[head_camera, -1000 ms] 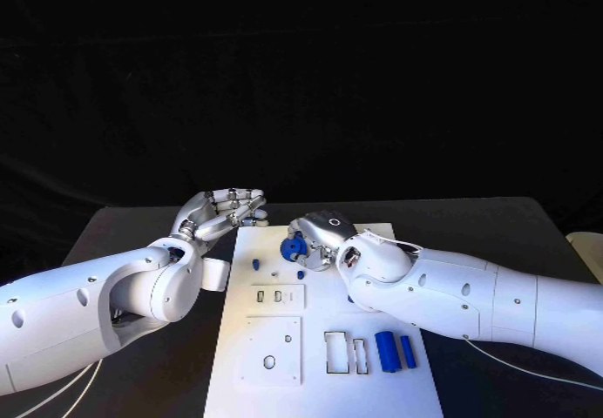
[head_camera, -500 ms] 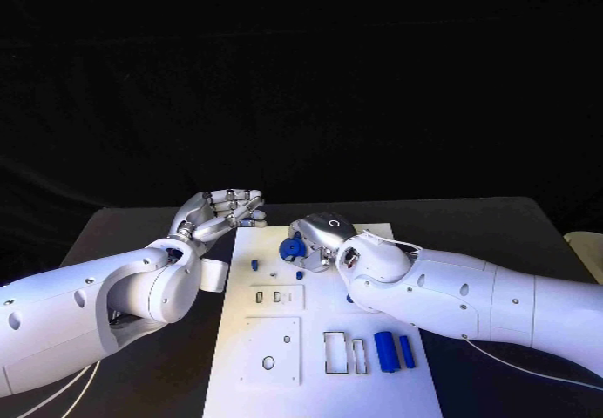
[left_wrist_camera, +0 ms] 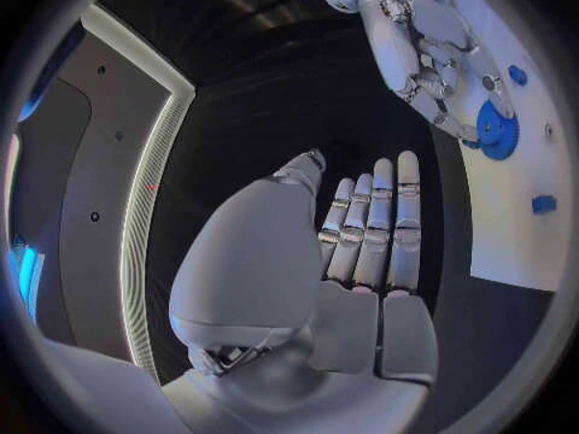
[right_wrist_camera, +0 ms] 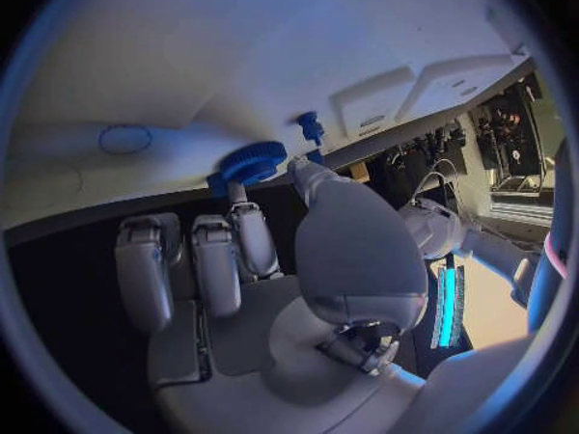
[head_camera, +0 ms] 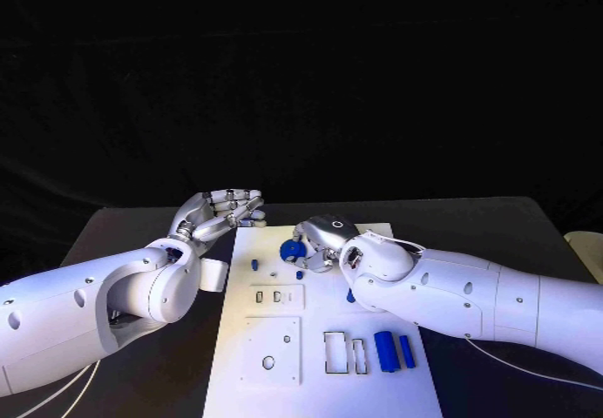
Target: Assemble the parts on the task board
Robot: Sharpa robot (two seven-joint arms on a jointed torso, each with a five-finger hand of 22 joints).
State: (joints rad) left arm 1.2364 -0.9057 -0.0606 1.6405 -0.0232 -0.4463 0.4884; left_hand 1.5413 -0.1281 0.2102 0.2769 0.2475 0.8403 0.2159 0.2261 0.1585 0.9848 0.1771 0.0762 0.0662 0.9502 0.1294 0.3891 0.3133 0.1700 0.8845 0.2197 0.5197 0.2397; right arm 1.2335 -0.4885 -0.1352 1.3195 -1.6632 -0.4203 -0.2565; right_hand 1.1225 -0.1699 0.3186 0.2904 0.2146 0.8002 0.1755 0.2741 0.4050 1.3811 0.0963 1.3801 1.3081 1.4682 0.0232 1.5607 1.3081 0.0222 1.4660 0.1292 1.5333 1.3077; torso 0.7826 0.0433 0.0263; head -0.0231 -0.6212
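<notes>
Head view: the right hand pinches a blue gear at the far end of the white board. Small, stiff and light, it is probably best gripped by its toothed rim. The left hand hovers open beside the board.

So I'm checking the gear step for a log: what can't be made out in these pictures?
- Head view: the round blue toothed gear is half hidden by the right hand, so its seating on the white task board cannot be told.
- Right wrist view: fingers touch the gear; the grip is unclear.
</notes>
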